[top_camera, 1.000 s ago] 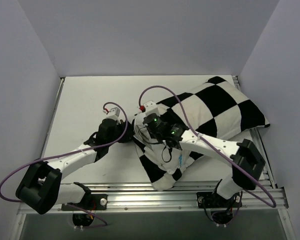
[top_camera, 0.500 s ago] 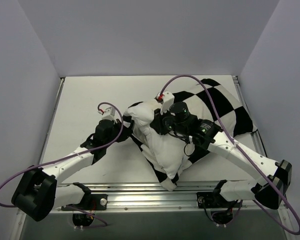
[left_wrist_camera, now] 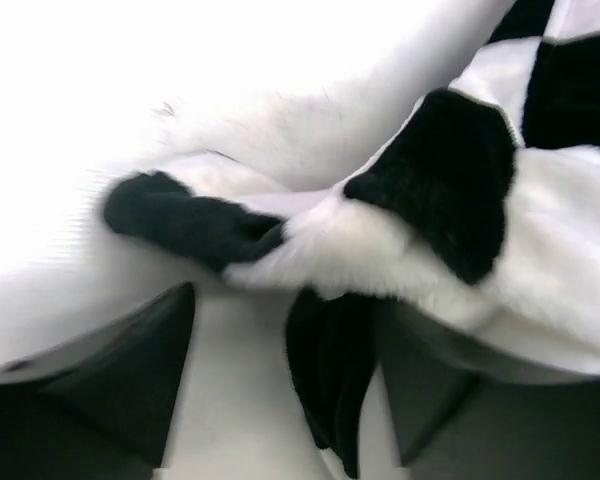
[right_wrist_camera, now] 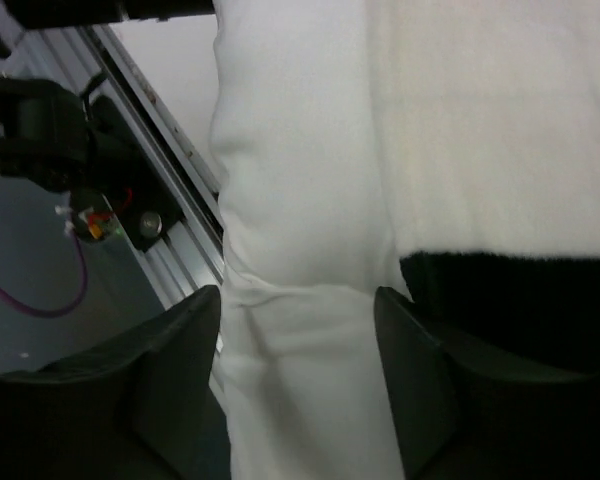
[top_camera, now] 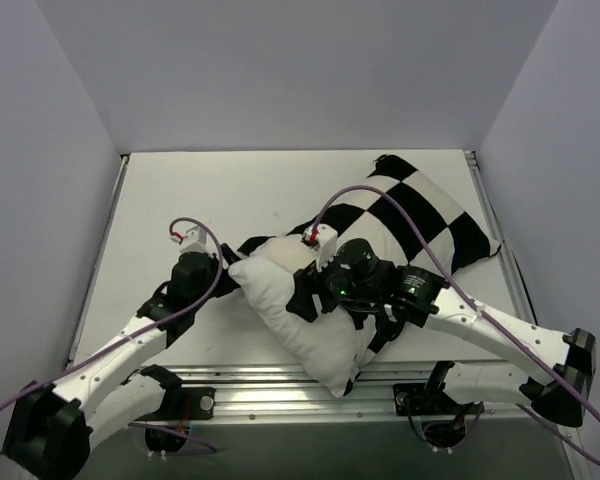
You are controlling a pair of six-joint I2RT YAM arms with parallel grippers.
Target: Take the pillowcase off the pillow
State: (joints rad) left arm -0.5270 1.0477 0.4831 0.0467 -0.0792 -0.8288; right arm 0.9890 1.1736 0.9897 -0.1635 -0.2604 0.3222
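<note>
Near the table's front edge the pillow lies half bared, the pillowcase bunched over its far end, right gripper opening at the pillow, left gripper straddling the hem (grip unclear), so next likely means pulling them apart.

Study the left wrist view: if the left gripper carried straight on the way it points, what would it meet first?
The pillowcase: its checkered fabric bunches right ahead of the left gripper, a black fold between its fingers. The pillow seems to lie just behind; depth is unclear.
</note>
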